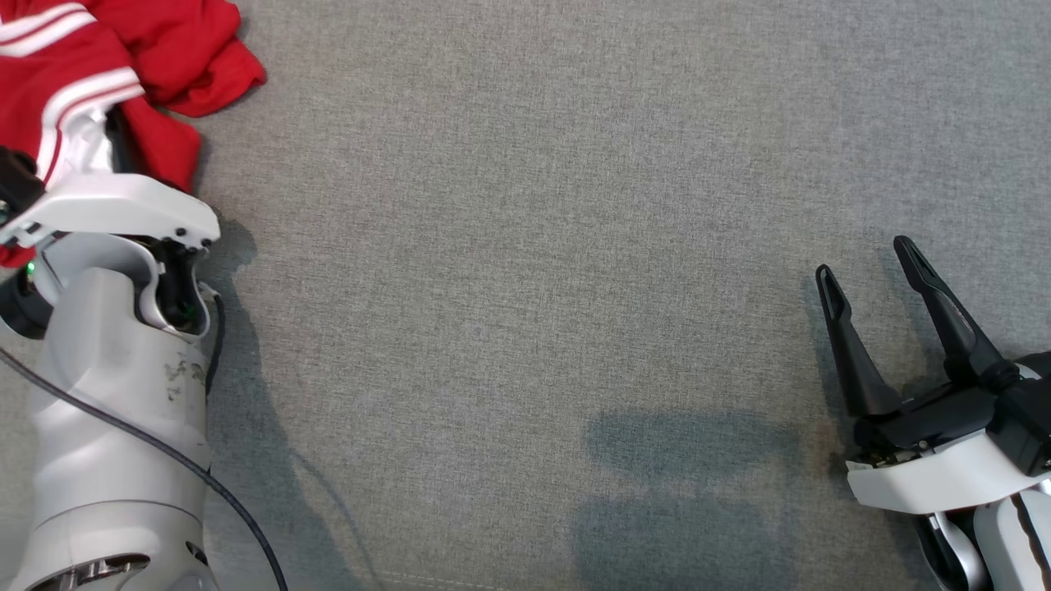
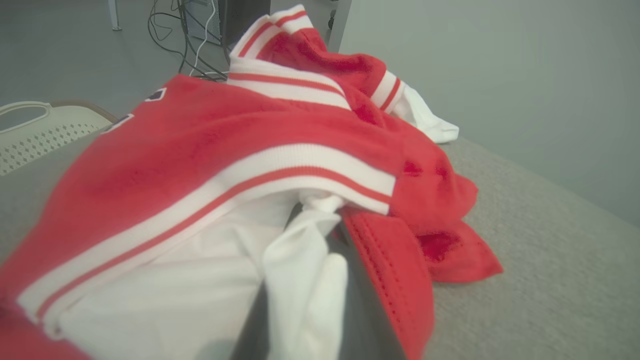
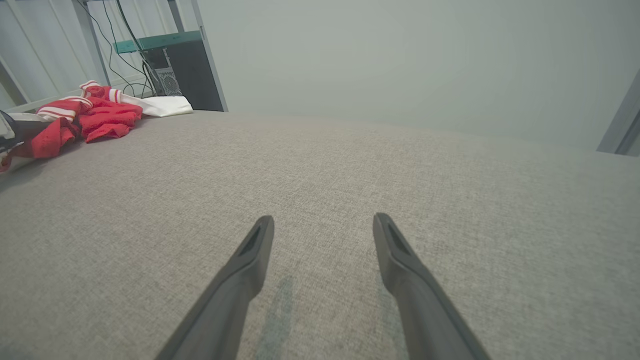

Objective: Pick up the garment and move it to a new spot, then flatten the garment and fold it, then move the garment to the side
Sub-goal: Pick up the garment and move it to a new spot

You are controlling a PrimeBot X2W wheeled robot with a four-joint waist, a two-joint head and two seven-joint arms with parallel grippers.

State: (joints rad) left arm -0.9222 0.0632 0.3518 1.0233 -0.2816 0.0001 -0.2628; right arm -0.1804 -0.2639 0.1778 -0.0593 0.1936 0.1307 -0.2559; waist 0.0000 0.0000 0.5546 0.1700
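- Head view: the garment (image 1: 164, 49), red with white striped bands, lies bunched at the far left corner of the grey fabric-covered tabletop (image 1: 534, 287).
- The pale left forearm (image 1: 115, 410) reaches up the left side, and its wrist ends right at the garment's near edge. A thin black cable (image 1: 148, 443) runs across the forearm.
- The right gripper (image 1: 864, 263) sits at the near right, well apart from the garment. Its two dark fingers are spread and nothing is between them.
- Left wrist view: the left gripper (image 2: 320, 215) is pressed together on a fold of the garment's (image 2: 200, 135) white inner cloth, just under a white-and-red striped band. The white cloth bulges out between the dark fingers (image 2: 367, 335), and a red hem lies against the right-hand one.
- The rest of the garment is heaped beyond the grip and rests on the tabletop (image 2: 540, 240). A white part trails off at its far end.
- Beyond the tabletop's edge there are wires (image 2: 185, 40) on the floor and a pale perforated object (image 2: 45, 135) to the left.
- Right wrist view: the right gripper (image 3: 324, 222) hovers low over bare tabletop (image 3: 450, 200) with its fingers wide apart.
- The garment (image 3: 100, 117) shows far off to the left, with a dark computer case (image 3: 187, 75) behind it.
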